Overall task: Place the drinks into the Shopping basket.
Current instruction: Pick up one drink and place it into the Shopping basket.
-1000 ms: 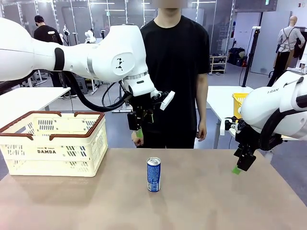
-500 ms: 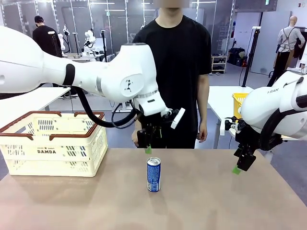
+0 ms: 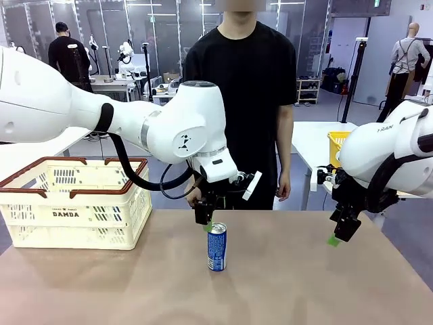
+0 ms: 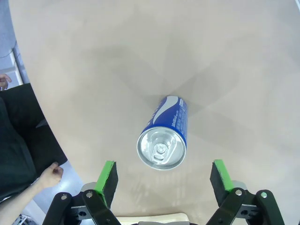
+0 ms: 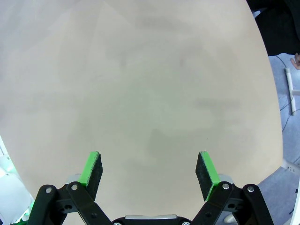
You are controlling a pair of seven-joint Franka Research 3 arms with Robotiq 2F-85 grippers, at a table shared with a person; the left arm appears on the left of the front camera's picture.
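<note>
Left claw (image 3: 208, 222) has dropped from above to just over the upright blue can (image 3: 216, 246) mid-counter, pads apart, no grip yet; Shopping basket (image 3: 74, 203) at 9 o'clock awaits; right claw (image 3: 340, 231) idle, apart.

"DAMDA" on the cream basket's (image 3: 74, 213) side (small print above it too fine to read)

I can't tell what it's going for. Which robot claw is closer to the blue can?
The left gripper: it hangs open just above the blue can, which stands upright on the table. The right gripper waits open far off to the can's side, near the table's edge.
</note>
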